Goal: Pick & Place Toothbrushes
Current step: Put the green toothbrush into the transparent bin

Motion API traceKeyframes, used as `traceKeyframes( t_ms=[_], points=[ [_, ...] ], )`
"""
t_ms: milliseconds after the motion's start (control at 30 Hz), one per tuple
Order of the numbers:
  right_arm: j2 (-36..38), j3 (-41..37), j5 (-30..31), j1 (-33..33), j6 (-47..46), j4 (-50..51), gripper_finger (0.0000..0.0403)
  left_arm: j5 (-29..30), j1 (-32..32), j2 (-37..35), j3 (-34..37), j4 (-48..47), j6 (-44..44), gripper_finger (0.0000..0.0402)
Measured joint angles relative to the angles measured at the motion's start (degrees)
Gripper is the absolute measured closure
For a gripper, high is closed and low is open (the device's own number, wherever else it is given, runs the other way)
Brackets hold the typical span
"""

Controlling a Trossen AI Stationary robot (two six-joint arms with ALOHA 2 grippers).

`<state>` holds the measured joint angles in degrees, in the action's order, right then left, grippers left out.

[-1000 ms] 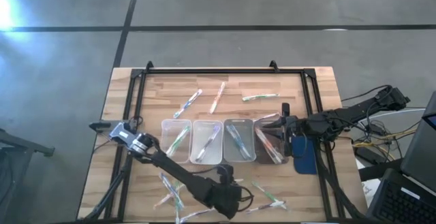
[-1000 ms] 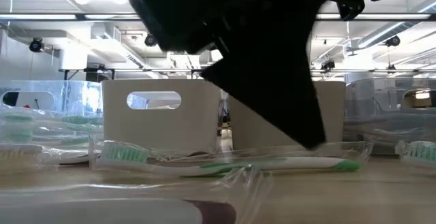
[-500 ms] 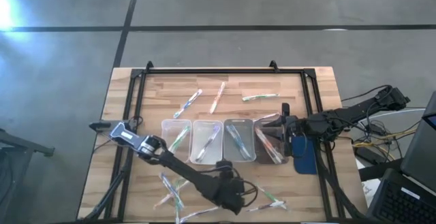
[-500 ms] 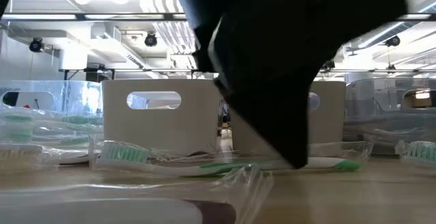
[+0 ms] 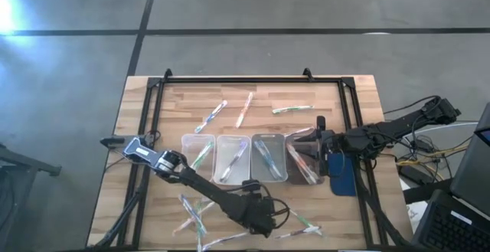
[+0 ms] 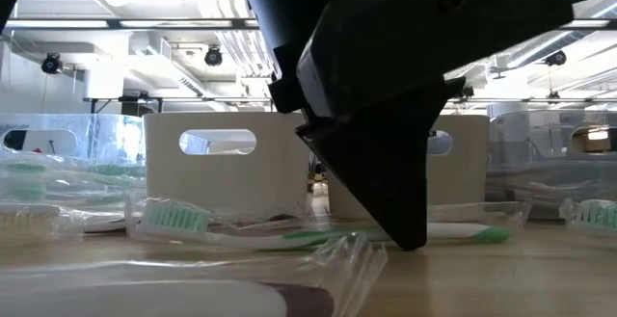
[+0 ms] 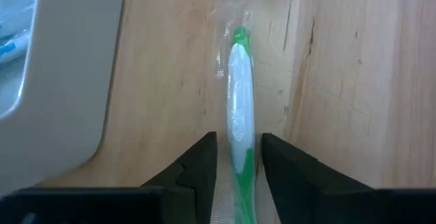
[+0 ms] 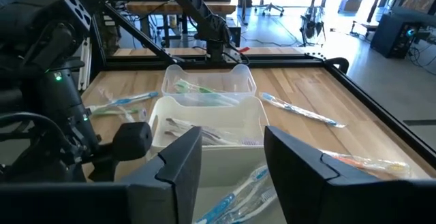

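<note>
On the table [image 5: 360, 91], only the wrist view shows left pincer [image 7: 237, 157] narrowly straddling a green toothbrush [image 7: 240, 108].

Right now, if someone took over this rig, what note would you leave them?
Left claw: down at the near table edge, fingers straddling a green wrapped toothbrush, not yet closed on it.
Right claw: open and empty, hovering at the rightmost tray.
Done: the four trays each hold brushes.
Left: four loose toothbrushes on the far side, several more along the near edge. I would close the left claw on the green one next.
</note>
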<state>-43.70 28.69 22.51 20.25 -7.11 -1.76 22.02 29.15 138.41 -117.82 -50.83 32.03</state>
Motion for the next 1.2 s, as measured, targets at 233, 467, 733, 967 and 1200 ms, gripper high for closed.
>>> traceKeyframes(
  t_ms=[233,467,733,967,1200],
  points=[
    [0.0,0.0,0.01,0.0,0.02,0.0,0.0232,-1.68,-0.07,0.0,0.04,0.07,0.24,0.034],
    [0.0,0.0,0.01,0.0,0.02,0.0,0.0219,-1.59,-0.09,0.0,0.07,-0.1,2.51,0.0381],
    [0.0,0.0,0.01,0.0,0.02,-0.02,0.0221,-1.57,-0.09,0.0,-0.04,0.41,2.99,0.0371],
    [0.02,0.0,0.01,0.0,0.04,-0.02,0.0244,-1.38,-0.09,0.09,-2.05,0.29,-0.94,0.0377],
    [0.04,0.0,0.01,0.0,0.05,0.19,0.0268,4.63,-0.07,-0.61,-7.39,-8.95,-1.46,0.0375]
  ],
)
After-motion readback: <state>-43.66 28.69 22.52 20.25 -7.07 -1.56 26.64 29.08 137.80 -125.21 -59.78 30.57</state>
